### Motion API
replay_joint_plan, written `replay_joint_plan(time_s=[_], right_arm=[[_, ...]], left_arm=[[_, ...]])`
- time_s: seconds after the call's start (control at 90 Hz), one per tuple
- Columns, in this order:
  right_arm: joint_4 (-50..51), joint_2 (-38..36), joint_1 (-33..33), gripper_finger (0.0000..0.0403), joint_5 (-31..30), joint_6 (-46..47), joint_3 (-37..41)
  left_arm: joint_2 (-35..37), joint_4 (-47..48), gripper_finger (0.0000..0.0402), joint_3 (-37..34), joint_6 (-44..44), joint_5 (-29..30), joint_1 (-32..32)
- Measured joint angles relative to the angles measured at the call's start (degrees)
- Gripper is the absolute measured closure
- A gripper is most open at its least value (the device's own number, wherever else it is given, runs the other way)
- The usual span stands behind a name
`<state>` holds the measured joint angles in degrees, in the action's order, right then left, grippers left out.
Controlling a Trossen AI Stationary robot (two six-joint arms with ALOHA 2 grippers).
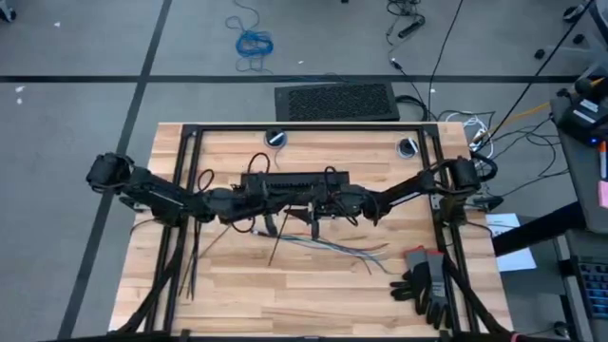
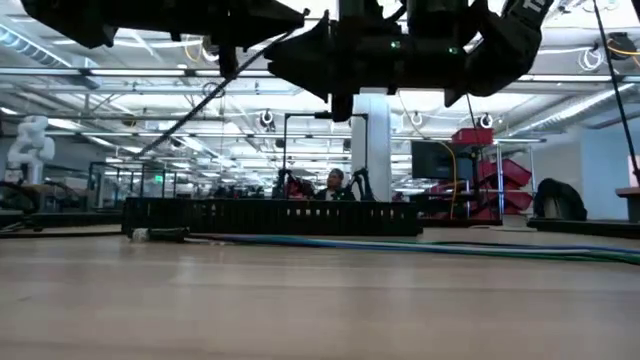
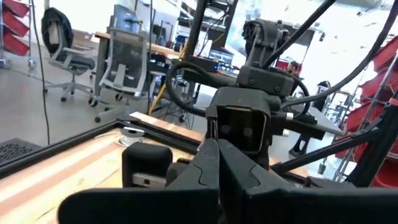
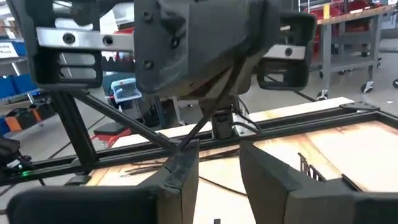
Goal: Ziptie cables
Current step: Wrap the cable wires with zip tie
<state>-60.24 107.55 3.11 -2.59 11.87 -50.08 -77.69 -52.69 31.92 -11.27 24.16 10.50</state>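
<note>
I see a grey floor (image 1: pixel 76 57) crossed by dark lines — office chairs (image 3: pixel 124 68) stand beyond. Strip lights (image 2: pixel 120 95) run overhead — red bins (image 2: pixel 505 170) sit behind.

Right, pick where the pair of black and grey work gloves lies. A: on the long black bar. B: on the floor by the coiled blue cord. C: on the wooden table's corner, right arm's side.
C: the gloves lie on the wooden table near its right-side corner.
</note>
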Motion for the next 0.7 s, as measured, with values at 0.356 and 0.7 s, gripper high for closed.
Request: replay_joint_plan(time_s=[0.356,0.7], right_arm=[[0.5,1.9,-1.2,0.0358,2.8,3.2,-0.1],[-0.9,1.0,-2.7,0.0304,14.2,8.3,1.2]], left_arm=[[0.0,2.7,0.0402,0.0,0.0,0.0,0.1],[0.0,2.9,0.0402,-0.1,1.3,-0.1,1.3]])
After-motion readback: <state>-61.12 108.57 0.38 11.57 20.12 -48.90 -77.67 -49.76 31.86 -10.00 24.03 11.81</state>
